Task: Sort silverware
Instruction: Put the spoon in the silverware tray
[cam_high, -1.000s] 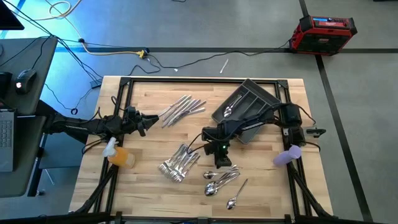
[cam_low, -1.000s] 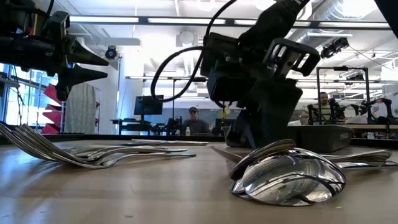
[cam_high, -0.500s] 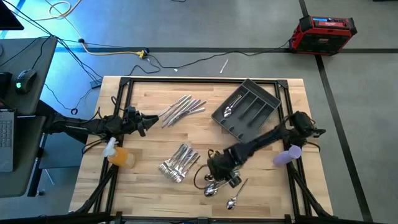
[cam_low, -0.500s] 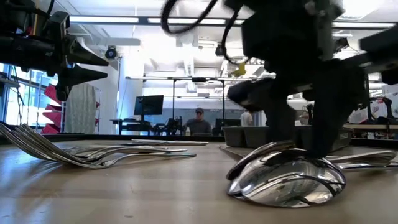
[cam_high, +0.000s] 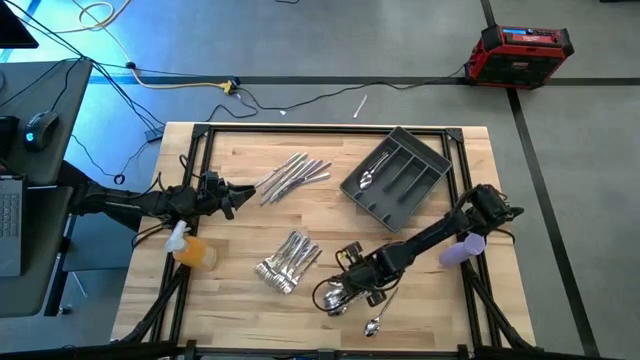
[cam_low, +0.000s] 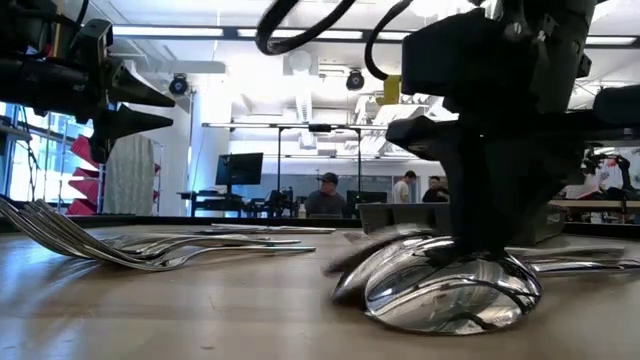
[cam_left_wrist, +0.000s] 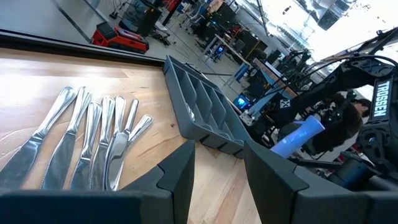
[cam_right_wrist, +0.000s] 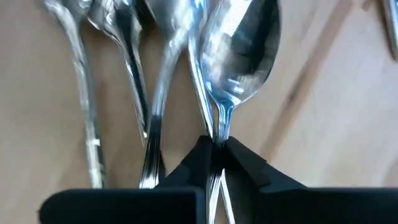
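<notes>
Right pincer (cam_right_wrist: 214, 152) clenched on the neck of a shiny silver metal spoon (cam_right_wrist: 239, 59) in the spoon pile on the wooden bench (cam_high: 230, 290), left pincer (cam_left_wrist: 217, 165) released and idle; two touching handles risk lifting together.

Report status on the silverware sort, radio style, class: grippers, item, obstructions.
Right gripper shut on a spoon handle, down in the spoon pile. Left gripper open, idle near the knives. Neighbouring spoons crowd the grip.

Grey floor (cam_high: 570, 150) with cables (cam_high: 180, 85), red case (cam_high: 522, 50), bright ceiling lights (cam_low: 250, 35).
</notes>
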